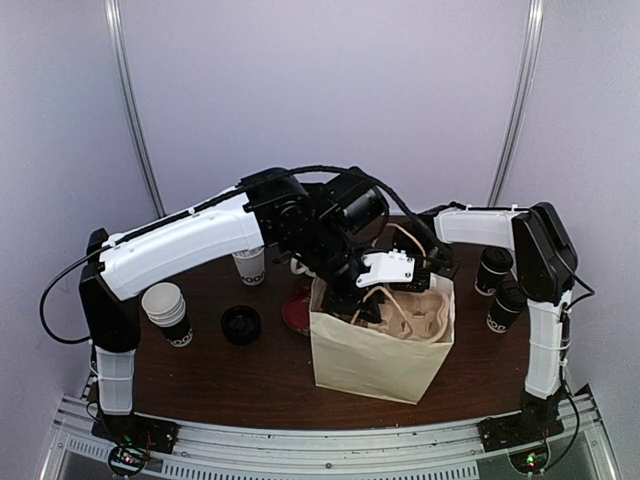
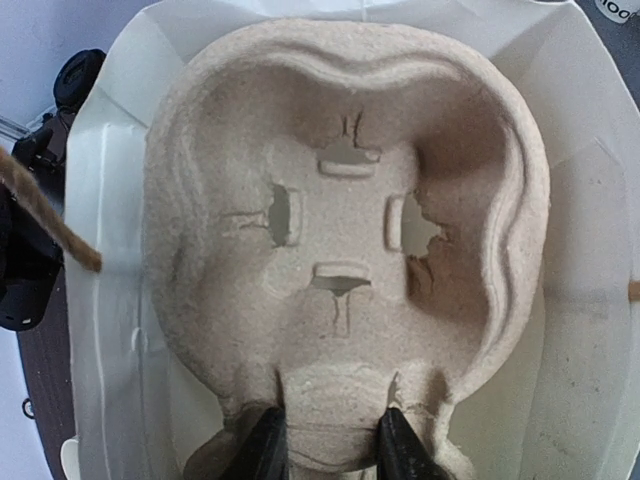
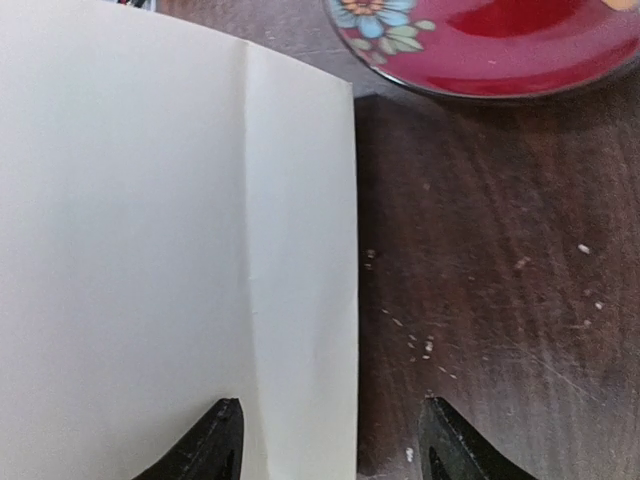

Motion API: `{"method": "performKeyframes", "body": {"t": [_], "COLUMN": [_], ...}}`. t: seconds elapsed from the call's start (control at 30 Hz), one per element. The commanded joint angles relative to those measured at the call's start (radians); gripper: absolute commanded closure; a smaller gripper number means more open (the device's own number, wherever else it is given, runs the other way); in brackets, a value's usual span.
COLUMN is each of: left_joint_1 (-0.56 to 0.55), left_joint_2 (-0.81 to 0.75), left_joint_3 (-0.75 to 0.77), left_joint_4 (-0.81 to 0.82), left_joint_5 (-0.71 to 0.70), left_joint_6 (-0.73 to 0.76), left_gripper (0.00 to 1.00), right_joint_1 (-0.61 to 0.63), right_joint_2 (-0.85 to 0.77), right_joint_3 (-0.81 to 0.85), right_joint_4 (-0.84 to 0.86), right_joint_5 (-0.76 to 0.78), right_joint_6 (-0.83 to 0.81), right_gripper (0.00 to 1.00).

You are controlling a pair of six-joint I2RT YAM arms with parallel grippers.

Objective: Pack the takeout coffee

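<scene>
The back cup and the front cup, both black, lidded and upright, stand just beside each other at the right edge of the table. They sit close to the right arm's upright link and outside the bag; neither is held. The bag stands open at the middle of the table, with a pulp tray inside it, its hollows facing up and holding nothing. The left gripper reaches down into the bag's mouth, and its black fingers are clenched on the tray's narrow middle, one on each side of a raised lip. A brown twine handle crosses the left side of that wrist view. The right gripper is low at the bag's outer wall. Its fingers are spread wide and grasp nothing: one lies over the pale paper, the other over bare wood, and the bag's folded corner rises between them. Beyond that corner lies a red plate with a flower pattern, just beside the bag. Further left on the table rest a black lid, a tilted stack of white cups and, behind them, a single white cup.
</scene>
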Motion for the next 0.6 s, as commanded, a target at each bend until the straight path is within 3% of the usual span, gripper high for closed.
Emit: {"method": "performKeyframes", "body": {"t": [0.0, 0.23, 0.57], "left_joint_1": [0.001, 0.001, 0.001], "left_joint_2": [-0.024, -0.018, 0.001], "left_joint_3": [0.0, -0.03, -0.061], "left_joint_4": [-0.021, -0.044, -0.052], "left_joint_5": [0.029, 0.03, 0.004], "left_joint_6": [0.0, -0.017, -0.022], "left_gripper": [0.74, 0.74, 0.74], "right_joint_1": [0.032, 0.041, -0.035], "right_joint_2": [0.026, 0.029, -0.115], "right_joint_3": [0.044, 0.068, 0.005], "right_joint_4": [-0.094, -0.139, -0.128], "right_joint_5": [-0.061, -0.061, 0.028], "right_joint_6": [-0.092, -0.116, -0.111], "right_gripper": [0.37, 0.38, 0.37]}}
